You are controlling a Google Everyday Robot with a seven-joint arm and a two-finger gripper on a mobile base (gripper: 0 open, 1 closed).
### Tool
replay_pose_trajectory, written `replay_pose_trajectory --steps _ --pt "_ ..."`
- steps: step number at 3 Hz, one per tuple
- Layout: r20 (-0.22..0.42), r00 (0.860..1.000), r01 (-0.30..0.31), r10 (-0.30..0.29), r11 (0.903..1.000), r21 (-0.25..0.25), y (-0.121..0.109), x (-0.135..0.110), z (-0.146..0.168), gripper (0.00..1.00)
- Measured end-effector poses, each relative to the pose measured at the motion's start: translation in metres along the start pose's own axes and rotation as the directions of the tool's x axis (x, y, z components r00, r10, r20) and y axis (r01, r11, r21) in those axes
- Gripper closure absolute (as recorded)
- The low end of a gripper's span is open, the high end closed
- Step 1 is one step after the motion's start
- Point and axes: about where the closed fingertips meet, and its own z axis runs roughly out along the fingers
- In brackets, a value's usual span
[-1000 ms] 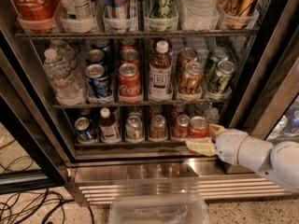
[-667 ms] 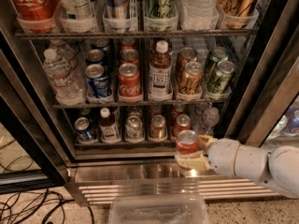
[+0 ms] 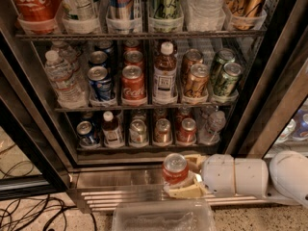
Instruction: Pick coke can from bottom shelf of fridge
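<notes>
The fridge (image 3: 269, 105) stands open with drinks on wire racks. My gripper (image 3: 185, 177) reaches in from the right on a white arm and is shut on the coke can (image 3: 174, 168), a red can with a silver top. It holds the can upright in front of the steel base grille (image 3: 120, 194), below and outside the bottom shelf (image 3: 144, 147). On that shelf stand a blue can (image 3: 85, 133), a small bottle (image 3: 112, 129), a silver can (image 3: 138, 131), a brown can (image 3: 162, 131), another red can (image 3: 186, 130) and a clear bottle (image 3: 212, 125).
The middle rack holds water bottles (image 3: 62, 78), a blue can, a red can (image 3: 133, 83), a dark bottle (image 3: 165, 73), bronze and green cans. A clear plastic bin (image 3: 163, 216) sits on the floor just below the gripper. Black cables (image 3: 33, 213) lie at left. The dark door edge (image 3: 29, 129) is at left.
My gripper took the coke can from the right end of the bottom shelf, pulled it out and moved it left and down in front of the base grille.
</notes>
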Motion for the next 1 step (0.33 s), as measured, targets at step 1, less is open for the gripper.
replay_pose_trajectory --steps 1 --pt "-0.001 1.000 0.001 -0.001 0.9999 -0.015 0.0038 -0.0002 0.0006 1.00"
